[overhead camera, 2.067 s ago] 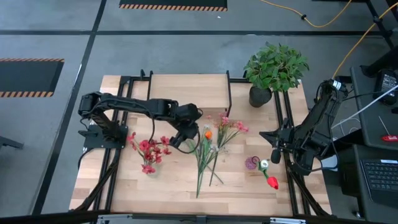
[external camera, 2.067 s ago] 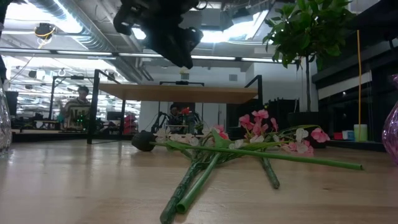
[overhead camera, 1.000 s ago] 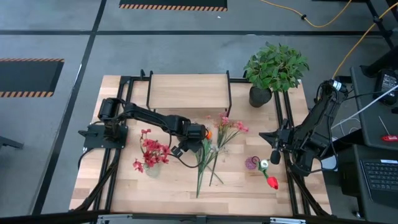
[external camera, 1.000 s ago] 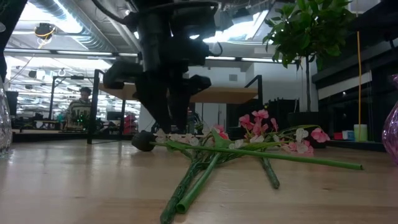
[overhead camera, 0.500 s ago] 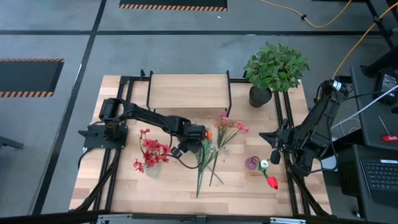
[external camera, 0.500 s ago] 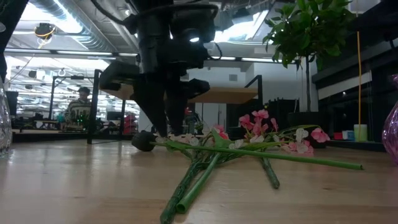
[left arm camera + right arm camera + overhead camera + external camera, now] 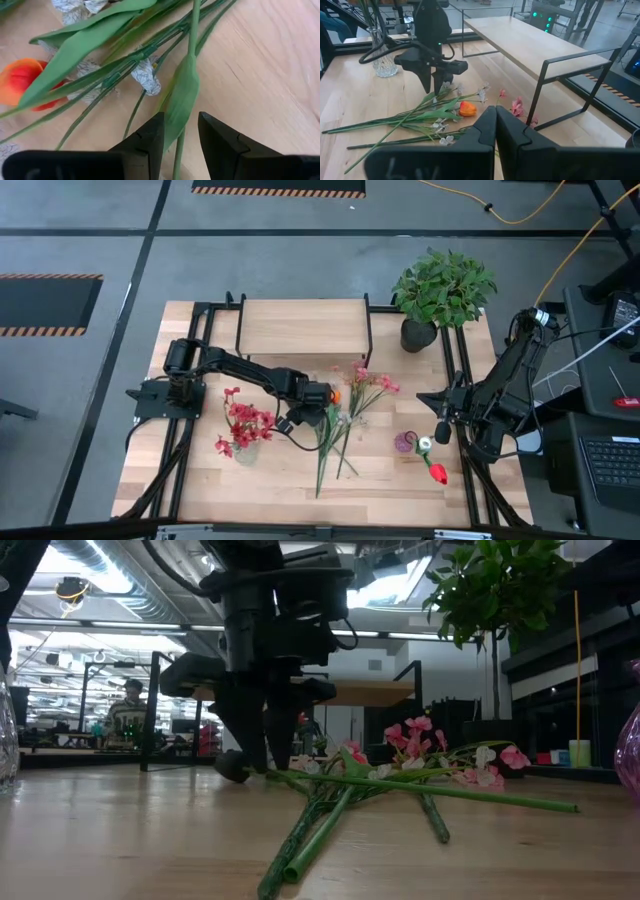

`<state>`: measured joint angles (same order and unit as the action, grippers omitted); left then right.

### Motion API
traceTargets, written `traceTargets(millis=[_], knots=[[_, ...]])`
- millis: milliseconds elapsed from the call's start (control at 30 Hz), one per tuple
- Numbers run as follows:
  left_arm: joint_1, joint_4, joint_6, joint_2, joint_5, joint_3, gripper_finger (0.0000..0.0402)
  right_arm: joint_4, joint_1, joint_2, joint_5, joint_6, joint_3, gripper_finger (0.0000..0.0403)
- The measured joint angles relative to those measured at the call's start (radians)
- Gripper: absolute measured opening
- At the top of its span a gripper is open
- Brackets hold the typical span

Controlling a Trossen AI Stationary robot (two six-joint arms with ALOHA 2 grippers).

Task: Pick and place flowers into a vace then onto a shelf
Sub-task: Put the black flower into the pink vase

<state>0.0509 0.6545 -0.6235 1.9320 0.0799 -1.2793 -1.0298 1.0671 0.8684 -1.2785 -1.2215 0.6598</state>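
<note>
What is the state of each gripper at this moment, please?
Left gripper: down on the loose flowers, jaws astride a green stem; cannot be told if it grips.
Right gripper: closed, empty, waiting at the table's right side.
</note>
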Motion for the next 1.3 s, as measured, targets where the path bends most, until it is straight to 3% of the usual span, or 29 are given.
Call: traceTargets(millis=[1033,1167,1300], knots=[[0.0,0.001,0.008,0.006,0.049,0.046,0.01,0.0,0.0,0.0,0.0,-0.003,0.0,0.001],[0.0,0.003,-0.024,0.006,0.048,0.046,0.008,0.0,0.0,0.0,0.0,-0.003,0.0,0.001],[0.0,0.001,-0.026,0.006,0.016,0.046,0.0032,0.0,0.0,0.0,0.0,-0.003,0.0,0.001]])
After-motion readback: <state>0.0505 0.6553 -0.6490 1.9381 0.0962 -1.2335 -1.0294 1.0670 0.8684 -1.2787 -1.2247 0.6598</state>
